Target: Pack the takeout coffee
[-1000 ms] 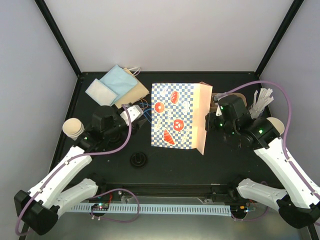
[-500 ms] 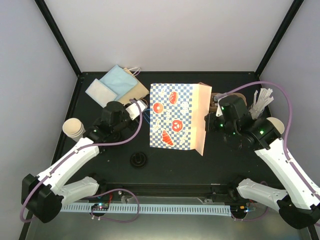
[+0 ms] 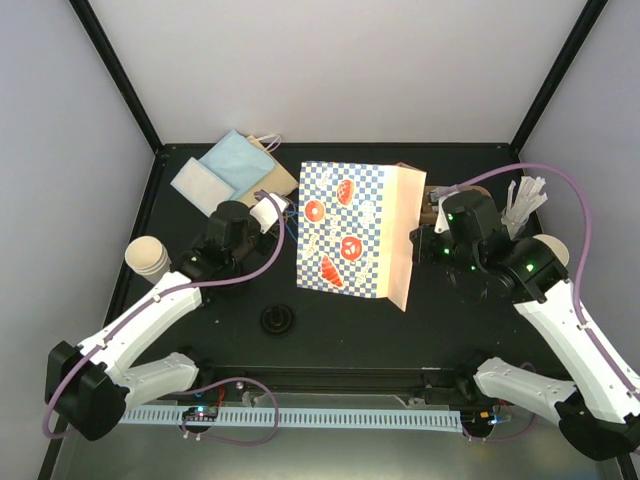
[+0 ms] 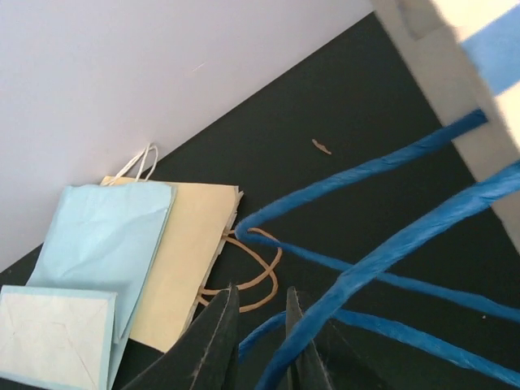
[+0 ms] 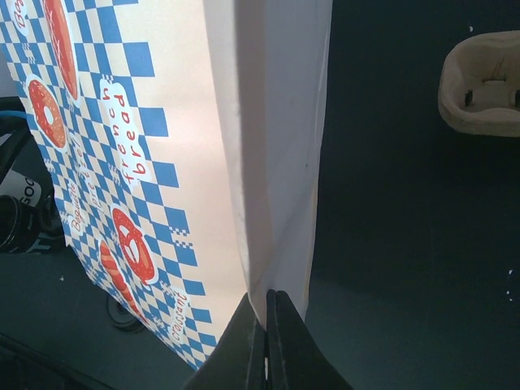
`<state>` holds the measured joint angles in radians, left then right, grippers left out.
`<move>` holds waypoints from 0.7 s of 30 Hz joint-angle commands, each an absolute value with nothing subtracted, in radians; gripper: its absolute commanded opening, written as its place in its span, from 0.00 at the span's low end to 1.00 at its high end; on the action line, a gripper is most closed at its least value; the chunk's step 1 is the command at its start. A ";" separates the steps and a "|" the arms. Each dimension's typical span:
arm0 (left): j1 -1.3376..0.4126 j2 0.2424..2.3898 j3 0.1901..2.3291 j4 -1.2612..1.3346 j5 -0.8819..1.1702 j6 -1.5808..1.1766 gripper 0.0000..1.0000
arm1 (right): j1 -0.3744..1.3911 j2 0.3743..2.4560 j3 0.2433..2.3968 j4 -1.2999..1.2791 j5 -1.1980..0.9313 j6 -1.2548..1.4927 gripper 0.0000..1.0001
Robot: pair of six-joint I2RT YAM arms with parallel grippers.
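From above, we see the checked paper bag (image 3: 345, 240) lying flat on its side in the middle of the table (image 3: 440, 320), with the left gripper (image 3: 270, 212) at its handle end and the right gripper (image 3: 420, 240) at its opposite edge. A stack of cups (image 3: 147, 257) stands well apart to the left, another cup (image 3: 558, 245) shows partly behind the right arm, and a black lid (image 3: 277, 320) sits alone on the table near the front. Stir sticks (image 3: 527, 195) lie at the far right, and some flat bags (image 3: 225, 170) rest at the back left. In the left wrist view the jaws stand apart, with the bag's blue handle (image 4: 382, 252) running loosely between and across them, so we judge it not pinched. In the right wrist view the jaws are closed tight on a fold of the bag's pale side. Beyond them the cup tray (image 5: 486, 89) sits on the table with nothing in the one hole we can see. We judge the packing barely begun: the bag is only being readied, and the cups have yet to be lidded, seated in the tray and put inside.
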<state>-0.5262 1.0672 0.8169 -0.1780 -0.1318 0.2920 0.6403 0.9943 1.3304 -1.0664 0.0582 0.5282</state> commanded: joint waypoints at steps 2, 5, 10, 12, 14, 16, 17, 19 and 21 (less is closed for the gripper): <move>-0.517 1.084 0.887 -0.179 -0.248 0.207 0.21 | 0.647 0.972 1.366 -1.093 0.054 0.512 0.02; -0.497 1.086 0.893 -0.199 -0.273 0.172 0.21 | 0.646 0.964 1.371 -1.106 0.055 0.510 0.02; -0.466 1.076 0.900 -0.213 -0.294 0.146 0.22 | 0.647 0.951 1.371 -1.136 0.054 0.500 0.02; -0.455 1.071 0.901 -0.218 -0.313 0.140 0.22 | 0.647 0.947 1.369 -1.151 0.061 0.497 0.02; -0.444 1.066 0.902 -0.225 -0.327 0.139 0.22 | 0.647 0.943 1.368 -1.162 0.073 0.498 0.02; -0.436 1.060 0.903 -0.231 -0.340 0.135 0.22 | 0.646 0.936 1.367 -1.169 0.087 0.500 0.02; -0.431 1.059 0.902 -0.234 -0.339 0.134 0.22 | 0.647 0.932 1.366 -1.171 0.092 0.501 0.02; -0.423 1.053 0.898 -0.237 -0.338 0.130 0.21 | 0.646 0.926 1.368 -1.172 0.102 0.504 0.02; -0.417 1.051 0.895 -0.243 -0.331 0.126 0.20 | 0.647 0.924 1.370 -1.171 0.113 0.508 0.02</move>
